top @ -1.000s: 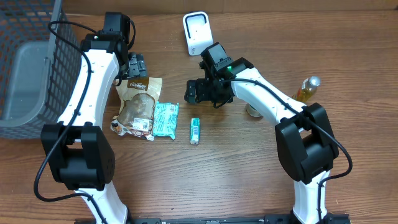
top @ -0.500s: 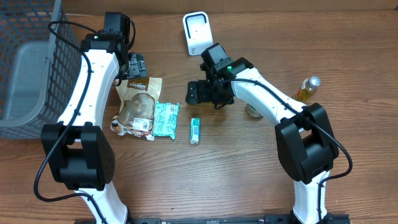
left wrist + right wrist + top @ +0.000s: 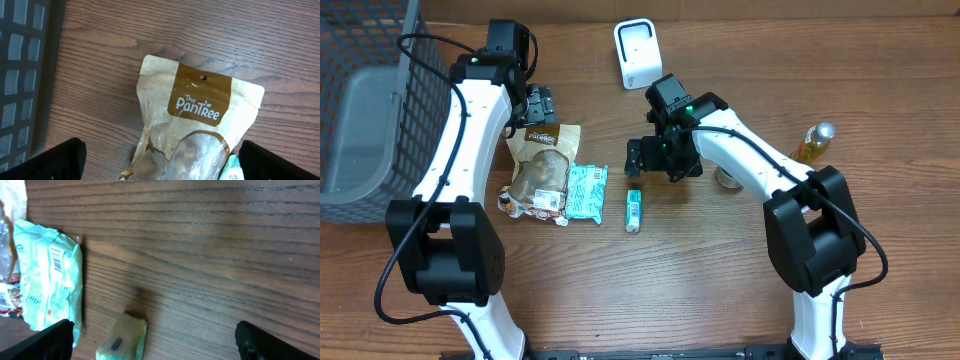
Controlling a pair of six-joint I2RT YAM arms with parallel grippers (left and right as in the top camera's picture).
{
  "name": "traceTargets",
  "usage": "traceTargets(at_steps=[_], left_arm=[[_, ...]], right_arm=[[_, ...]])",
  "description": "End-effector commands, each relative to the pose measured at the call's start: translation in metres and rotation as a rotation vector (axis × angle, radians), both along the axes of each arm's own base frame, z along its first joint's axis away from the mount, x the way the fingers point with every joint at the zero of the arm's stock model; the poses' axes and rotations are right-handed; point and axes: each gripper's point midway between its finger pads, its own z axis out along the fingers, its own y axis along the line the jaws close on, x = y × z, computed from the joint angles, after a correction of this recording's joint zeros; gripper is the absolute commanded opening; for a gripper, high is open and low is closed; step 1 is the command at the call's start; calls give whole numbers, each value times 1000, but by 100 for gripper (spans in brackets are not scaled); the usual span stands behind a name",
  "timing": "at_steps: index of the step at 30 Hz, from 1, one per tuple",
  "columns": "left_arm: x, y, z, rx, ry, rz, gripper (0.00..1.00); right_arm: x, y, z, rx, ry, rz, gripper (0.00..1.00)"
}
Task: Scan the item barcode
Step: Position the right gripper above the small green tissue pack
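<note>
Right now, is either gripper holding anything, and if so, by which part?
Nothing is held. The left gripper hangs open above the brown paper snack pouch; the right gripper hangs open near the small pale-green tube lying on the wooden table.

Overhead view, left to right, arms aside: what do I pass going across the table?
wire basket → brown PanTree pouch → teal packet → small green tube → yellow bottle
</note>
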Motion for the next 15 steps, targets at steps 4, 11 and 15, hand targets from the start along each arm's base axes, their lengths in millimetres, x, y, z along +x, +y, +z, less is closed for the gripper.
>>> traceTargets(at_steps=[4, 11, 15], left_arm=[[3, 0, 6, 12, -19, 0, 99], [3, 0, 6, 12, -18, 0, 100], [3, 0, 6, 12, -18, 0, 100]], right_arm=[[7, 4, 60, 60, -117, -1, 100], [7, 3, 63, 65, -126, -2, 100], [8, 4, 64, 67, -129, -2, 100]])
